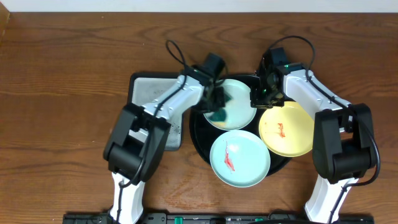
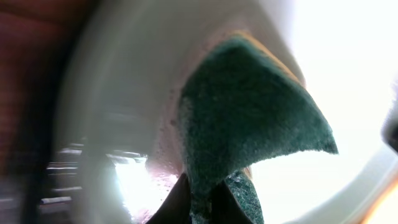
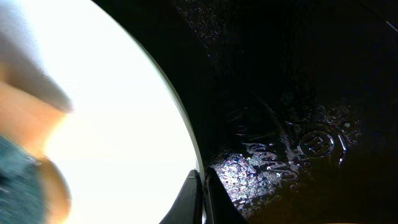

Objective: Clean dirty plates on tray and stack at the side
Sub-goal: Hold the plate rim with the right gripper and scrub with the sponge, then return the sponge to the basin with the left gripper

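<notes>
Plate in work: far mint plate (image 1: 241, 102) — rearmost of three on the black tray (image 1: 198, 134).
Handling: judged light, rigid, glossy, slippery when wet; grip the rim only.
Right gripper (image 1: 257, 97): pinched tight on that rim.
Left gripper (image 1: 217, 109): clamped on teal sponge (image 2: 249, 124), pressed to plate face.
Awaiting: near mint plate (image 1: 239, 158), yellow plate (image 1: 286, 129) — red marks showing.

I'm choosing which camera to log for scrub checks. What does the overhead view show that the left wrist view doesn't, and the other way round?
Only overhead: the whole black tray, the yellow plate, the front mint plate with its red smear, the silvery metal tray and both arms. Only left wrist: the teal sponge close up, showing its coarse texture, pinched in the left gripper. Both: that sponge on the rear mint plate.
</notes>
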